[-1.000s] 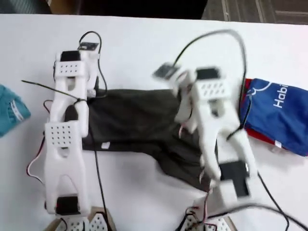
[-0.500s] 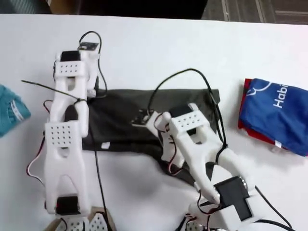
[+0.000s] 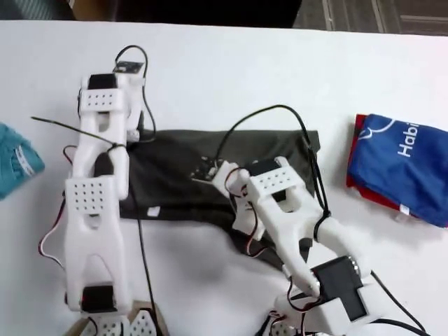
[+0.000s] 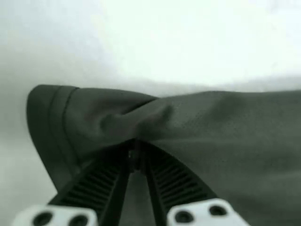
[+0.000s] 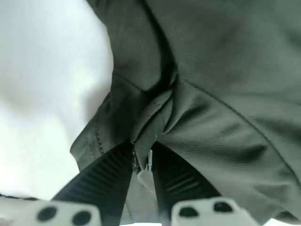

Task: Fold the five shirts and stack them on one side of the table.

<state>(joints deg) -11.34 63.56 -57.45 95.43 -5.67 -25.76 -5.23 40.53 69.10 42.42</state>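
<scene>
Dark shirt [image 3: 183,178] is lying flat on the white table [image 3: 231,63], spanning both arms. Left gripper [image 4: 134,155] is pinching a bunched hem fold. Right gripper [image 5: 143,155] is clamping a crumpled edge beside a pale tag. Fabric is matte, with fine mesh visible in the right wrist view. High view is showing a folded blue shirt [image 3: 402,161] well apart.

Clamps a bunched fold of the dark grey shirt [image 5: 225,94] in the gripper [image 5: 143,149], black ribbed fingers [image 5: 110,176] pressed together on the cloth close to a stitched hem. Draws creases toward the pinch. Meets bare white desk [image 5: 42,70] beside that hem.
</scene>
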